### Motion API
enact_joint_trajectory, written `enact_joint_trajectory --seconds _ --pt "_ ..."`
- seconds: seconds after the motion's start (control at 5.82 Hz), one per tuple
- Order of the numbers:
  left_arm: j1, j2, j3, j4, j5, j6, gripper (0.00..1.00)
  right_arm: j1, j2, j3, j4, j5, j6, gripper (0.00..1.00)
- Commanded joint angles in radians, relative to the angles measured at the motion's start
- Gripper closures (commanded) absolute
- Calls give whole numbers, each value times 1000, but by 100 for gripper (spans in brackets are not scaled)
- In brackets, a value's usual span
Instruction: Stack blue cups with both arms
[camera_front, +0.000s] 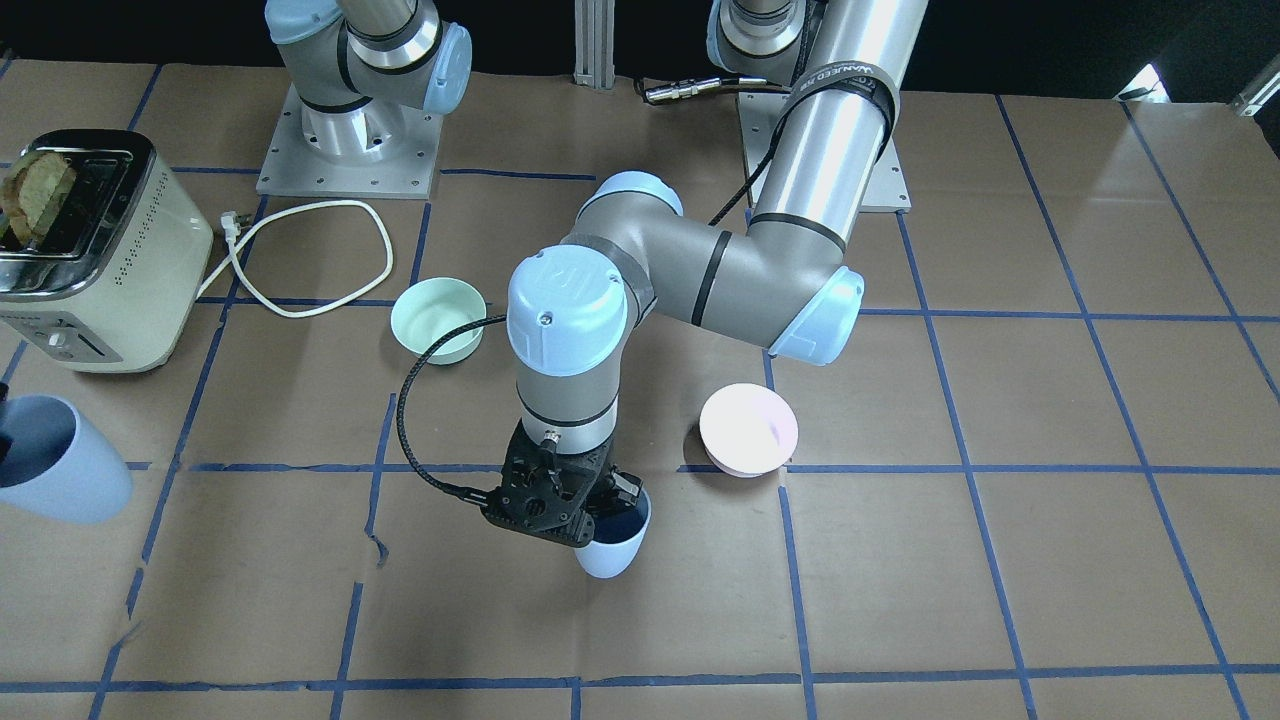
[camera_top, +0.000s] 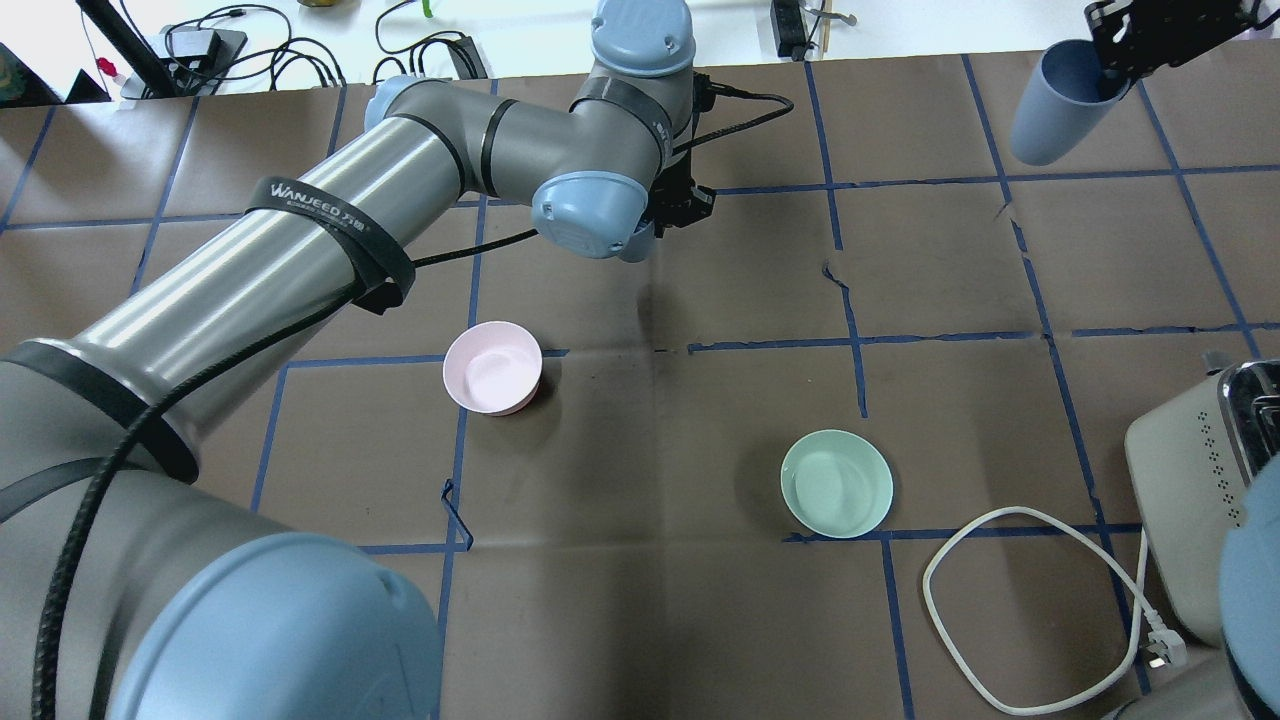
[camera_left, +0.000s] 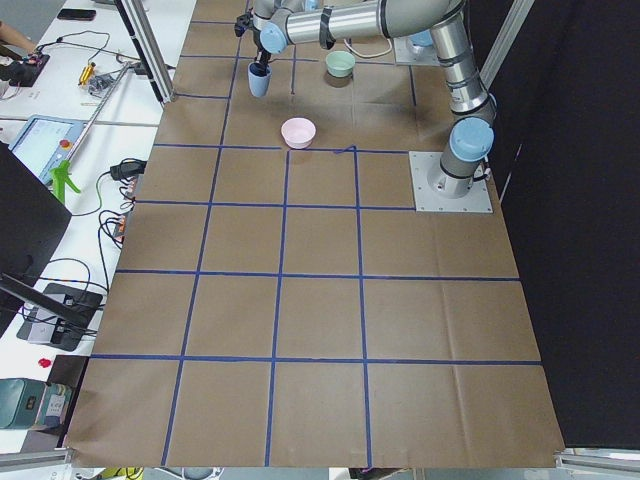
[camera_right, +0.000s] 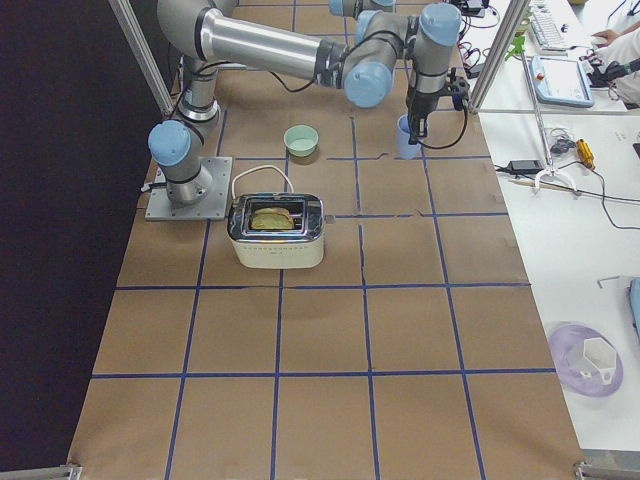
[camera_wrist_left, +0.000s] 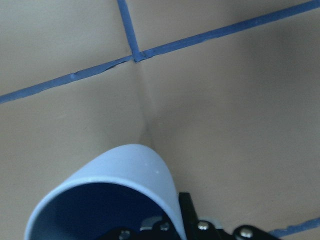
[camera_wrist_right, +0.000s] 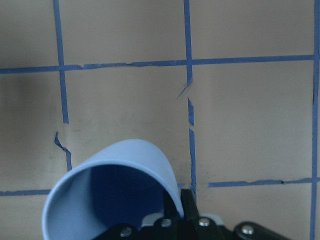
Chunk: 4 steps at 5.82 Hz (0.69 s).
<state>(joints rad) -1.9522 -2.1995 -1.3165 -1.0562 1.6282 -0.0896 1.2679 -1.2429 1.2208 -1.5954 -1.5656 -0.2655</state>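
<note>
Two blue cups, each pinched at its rim: my left gripper (camera_front: 606, 508) holds one cup (camera_front: 612, 558) near the pink bowl (camera_front: 748, 428), fingertips mostly hidden. My right gripper (camera_top: 1112, 80), partly cropped, holds the other cup (camera_top: 1055, 112) tilted.

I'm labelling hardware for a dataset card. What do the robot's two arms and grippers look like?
Both the left arm and right arm are silver-grey tubes with pale blue joint caps. The left carries a black strap lettered WANJEED and a black braided cable. The left gripper and right gripper are black.
</note>
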Motion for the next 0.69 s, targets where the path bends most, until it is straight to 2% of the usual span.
enact_joint_trajectory --seconds 0.0,0.17,0.34,0.52 --pt "-11 -34 14 1 5 7 96 1 -24 18 34 -10 0 94" --pt "-13 -54 13 2 5 7 86 1 -30 43 31 -1 2 94" --pt "-13 -64 13 2 4 7 55 1 -32 51 31 1 2 93" --pt "-16 -63 8 1 2 7 12 1 -33 52 31 1 2 93"
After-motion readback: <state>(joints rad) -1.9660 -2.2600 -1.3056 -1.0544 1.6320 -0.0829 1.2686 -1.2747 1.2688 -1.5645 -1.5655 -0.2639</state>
